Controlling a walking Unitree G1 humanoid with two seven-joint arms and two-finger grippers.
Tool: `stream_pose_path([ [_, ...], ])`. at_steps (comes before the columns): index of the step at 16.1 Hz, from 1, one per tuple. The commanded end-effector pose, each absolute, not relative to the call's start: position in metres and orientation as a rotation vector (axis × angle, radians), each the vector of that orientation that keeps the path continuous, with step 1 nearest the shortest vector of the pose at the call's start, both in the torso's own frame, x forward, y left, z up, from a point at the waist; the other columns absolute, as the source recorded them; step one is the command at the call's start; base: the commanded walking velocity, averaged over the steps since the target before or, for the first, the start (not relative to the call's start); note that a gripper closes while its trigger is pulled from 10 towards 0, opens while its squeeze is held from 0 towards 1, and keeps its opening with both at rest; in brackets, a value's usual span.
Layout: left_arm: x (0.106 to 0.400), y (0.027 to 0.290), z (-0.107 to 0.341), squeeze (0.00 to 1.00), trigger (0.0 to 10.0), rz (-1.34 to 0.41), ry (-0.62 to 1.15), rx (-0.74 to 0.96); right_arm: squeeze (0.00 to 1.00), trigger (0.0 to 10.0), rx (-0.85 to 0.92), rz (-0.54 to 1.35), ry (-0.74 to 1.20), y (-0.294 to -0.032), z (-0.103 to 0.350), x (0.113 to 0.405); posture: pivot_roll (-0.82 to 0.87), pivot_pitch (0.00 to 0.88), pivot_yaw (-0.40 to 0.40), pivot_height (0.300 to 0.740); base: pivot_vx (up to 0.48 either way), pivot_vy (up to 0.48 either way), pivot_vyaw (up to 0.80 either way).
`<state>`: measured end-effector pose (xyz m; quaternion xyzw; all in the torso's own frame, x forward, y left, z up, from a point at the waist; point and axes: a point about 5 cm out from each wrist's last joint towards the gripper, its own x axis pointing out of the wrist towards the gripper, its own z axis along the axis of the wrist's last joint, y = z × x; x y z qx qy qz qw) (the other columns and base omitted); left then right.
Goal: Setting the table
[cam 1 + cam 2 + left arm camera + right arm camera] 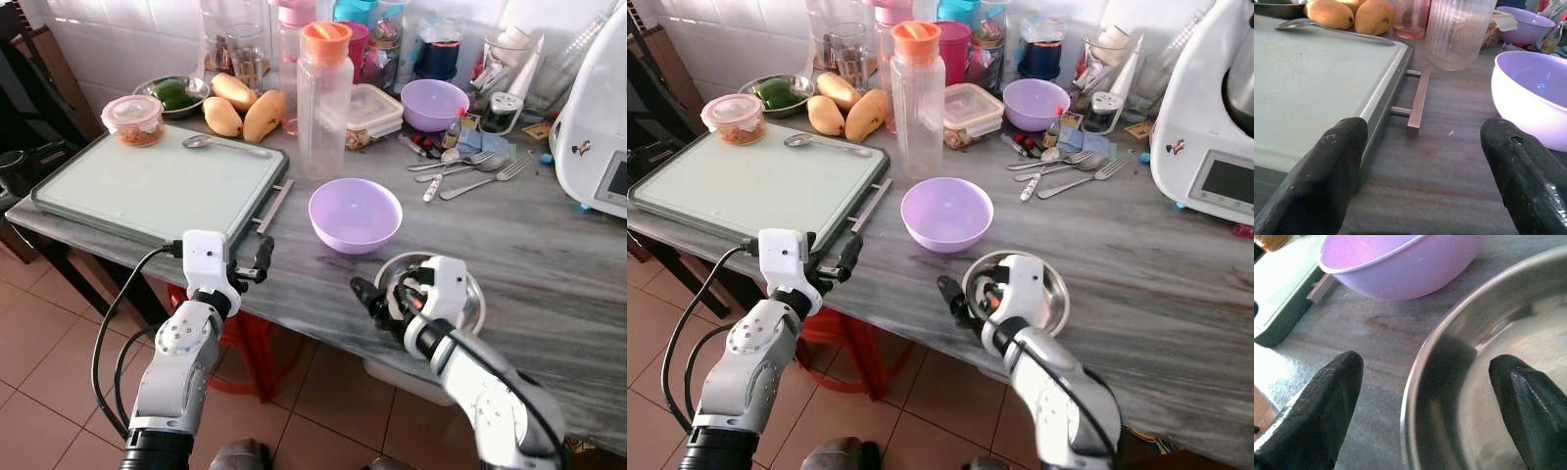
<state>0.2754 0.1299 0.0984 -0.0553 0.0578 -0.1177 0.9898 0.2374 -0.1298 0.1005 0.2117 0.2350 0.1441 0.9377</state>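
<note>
Left eye view: the left pincer, fingers apart, hovers by the tray handle. Farther right sits an empty purple bowl. The right pincer straddles the empty steel bowl rim, unclosed; clamping and lifting probably comes next.

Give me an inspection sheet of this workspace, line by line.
Surface: grey streaked countertop, tiled wall behind.
Job's things: lilac bowl mid-counter; steel bowl at the front edge; green tray carrying a spoon.
Clutter: mangoes, plastic jug, second lilac bowl, loose cutlery, white appliance.
End effectors: left end effector open by the tray's handle; right end effector open, straddling the steel bowl's rim.
Cables: black cable along the left arm.
Surroundings: tiled floor.
</note>
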Motion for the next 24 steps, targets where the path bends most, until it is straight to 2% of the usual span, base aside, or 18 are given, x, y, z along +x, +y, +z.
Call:
stream_pose_path([
  [1, 0.275, 0.130, 0.101, 0.00, 10.0, -0.235, 0.112, -0.099, 0.00, 10.0, 0.449, 0.292, 0.493, -0.130, 0.100, 0.240, -0.01, 0.000, 0.033, 0.740, 0.000, 0.000, 0.00],
  [18, 0.277, 0.127, 0.102, 0.00, 10.0, -0.233, 0.106, -0.105, 0.00, 10.0, 0.524, 0.418, 0.441, -0.108, 0.111, 0.277, 0.00, 0.000, 0.029, 0.740, 0.000, 0.000, 0.00],
  [24, 0.276, 0.132, 0.101, 0.00, 10.0, -0.233, 0.109, -0.101, 0.00, 10.0, 0.456, 0.458, 0.421, -0.117, 0.118, 0.255, -0.02, 0.000, 0.030, 0.740, 0.000, 0.000, 0.00],
])
